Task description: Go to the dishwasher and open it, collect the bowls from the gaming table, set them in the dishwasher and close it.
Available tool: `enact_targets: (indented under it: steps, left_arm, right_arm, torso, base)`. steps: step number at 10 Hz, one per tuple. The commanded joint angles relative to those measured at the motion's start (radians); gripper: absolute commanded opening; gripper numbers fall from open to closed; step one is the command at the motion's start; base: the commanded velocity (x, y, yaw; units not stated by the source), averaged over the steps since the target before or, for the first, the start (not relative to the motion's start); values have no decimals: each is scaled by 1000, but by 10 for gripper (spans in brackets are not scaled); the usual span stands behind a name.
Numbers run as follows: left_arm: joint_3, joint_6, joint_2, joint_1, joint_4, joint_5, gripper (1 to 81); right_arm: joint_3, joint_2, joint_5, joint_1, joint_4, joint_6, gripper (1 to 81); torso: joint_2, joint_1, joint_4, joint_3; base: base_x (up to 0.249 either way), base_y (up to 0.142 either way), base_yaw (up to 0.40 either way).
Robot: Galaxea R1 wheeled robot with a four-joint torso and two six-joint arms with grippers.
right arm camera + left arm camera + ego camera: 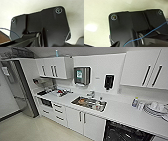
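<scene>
From the left of the head view stands a tall steel refrigerator (pixel 23 89); next comes a run of white cabinets (pixel 75 120) under the long white table (pixel 120 112), with a sink (pixel 89 103) sunk into it holding some items too blurred to name; on the wall above hang a paper-towel dispenser (pixel 82 75) and a dark soap dispenser (pixel 109 81); further right on the table lies a stack of plates (pixel 156 109) beside a small bottle (pixel 135 102). The dishwasher (pixel 125 133) lies low at the right, under the table's edge, its dark cavity with racks showing, so I judge it already open; it sits ahead and to the robot's right, which would put the right arm on the nearer side, and its width runs along the line of the table. The head view gives the whole kitchen; the wrist views give pale floor (pixel 96 18) under each arm and a thin blue cable (pixel 154 31) on the left; whether either tool is wide or narrow I cannot tell.
</scene>
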Motion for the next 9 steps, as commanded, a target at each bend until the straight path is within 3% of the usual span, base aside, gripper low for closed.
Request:
enact_targets:
  steps: [1,7,8,9]
  left_arm:
    - [-6,5,-1,-45,13,47,811]
    - [-6,5,2,-46,12,48,811]
    - [-6,5,3,-48,12,48,811]
    - [-6,5,4,-48,12,48,811]
  right_arm:
    - [3,4,-50,34,-9,-1,811]
    - [3,11,-50,34,-9,-1,811]
    - [3,9,-50,34,-9,-1,811]
    - [3,9,-50,34,-9,-1,811]
  torso:
    - [0,0,0,0]
    - [0,0,0,0]
    - [0,0,0,52]
    - [0,0,0,77]
  base:
    - [0,0,357]
    - [0,0,359]
    - [0,0,360]
    - [0,0,359]
